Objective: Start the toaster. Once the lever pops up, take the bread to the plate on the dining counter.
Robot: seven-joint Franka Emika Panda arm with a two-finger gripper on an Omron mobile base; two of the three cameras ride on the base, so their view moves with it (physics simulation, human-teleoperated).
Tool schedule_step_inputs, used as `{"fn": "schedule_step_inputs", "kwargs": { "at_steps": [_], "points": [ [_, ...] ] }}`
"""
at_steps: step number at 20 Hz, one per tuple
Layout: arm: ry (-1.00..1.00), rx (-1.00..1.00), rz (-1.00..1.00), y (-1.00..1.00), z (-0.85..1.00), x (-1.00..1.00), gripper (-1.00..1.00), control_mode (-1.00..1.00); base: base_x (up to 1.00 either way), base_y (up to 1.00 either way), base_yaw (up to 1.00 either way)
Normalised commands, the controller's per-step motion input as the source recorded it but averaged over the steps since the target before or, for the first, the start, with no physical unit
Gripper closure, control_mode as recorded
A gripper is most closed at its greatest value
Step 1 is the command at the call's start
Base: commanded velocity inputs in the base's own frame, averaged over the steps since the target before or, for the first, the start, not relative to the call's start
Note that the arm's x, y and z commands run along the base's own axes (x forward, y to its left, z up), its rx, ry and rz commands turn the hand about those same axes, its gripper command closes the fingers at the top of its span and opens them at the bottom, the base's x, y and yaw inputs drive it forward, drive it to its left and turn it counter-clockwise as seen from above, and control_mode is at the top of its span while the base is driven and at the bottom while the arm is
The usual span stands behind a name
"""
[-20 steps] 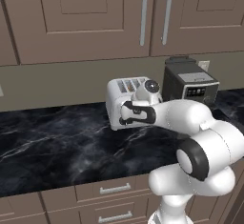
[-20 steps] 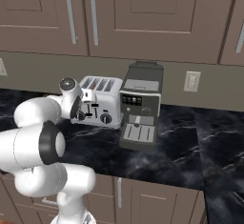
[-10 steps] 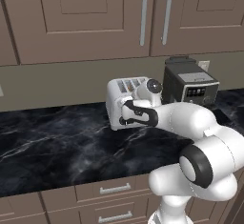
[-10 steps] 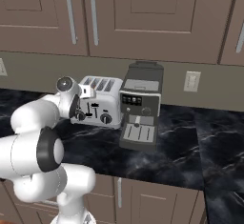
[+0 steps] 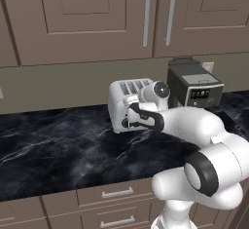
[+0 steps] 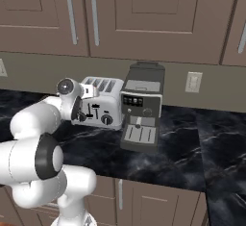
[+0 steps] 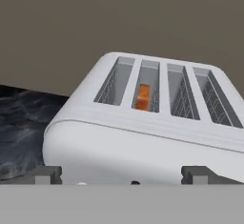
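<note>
Bread (image 7: 142, 96) sits down inside the toaster (image 7: 143, 132), in the second slot from the left of its four slots as the hand view shows them; only an orange-brown sliver of it shows, and the other three slots show bare wire guides. One toaster stands on the black marble counter (image 5: 58, 150), against the wall, with one black coffee machine (image 6: 141, 106) just beside it on its right. Two round black knobs (image 6: 106, 119) show on the toaster's front in the right base view. One white arm reaches forward from the base, its forearm roughly level over the counter, the hand at the toaster's front. Gripper (image 7: 123, 174) is spread wide and holds nothing, its two dark fingertips (image 7: 46, 173) low before the toaster's front face.
</note>
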Motion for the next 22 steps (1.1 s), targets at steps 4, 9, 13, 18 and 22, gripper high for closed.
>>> {"fn": "schedule_step_inputs", "kwargs": {
  "at_steps": [4,9,13,18,22],
  "points": [
    [-0.06,0.05,-0.04,-0.09,0.10,0.00,-1.00,-1.00,0.00,0.00,0.00],
    [-0.07,0.04,-0.08,0.00,0.15,0.01,-1.00,-1.00,0.00,0.00,0.00],
    [-0.03,0.02,-0.12,0.00,0.23,0.03,-1.00,-1.00,0.00,0.00,0.00],
    [0.00,0.01,-0.05,0.00,0.20,0.11,-1.00,-1.00,0.00,0.00,0.00],
    [0.00,0.00,0.00,0.00,0.07,0.22,-1.00,-1.00,0.00,0.00,0.00]
  ]
}}
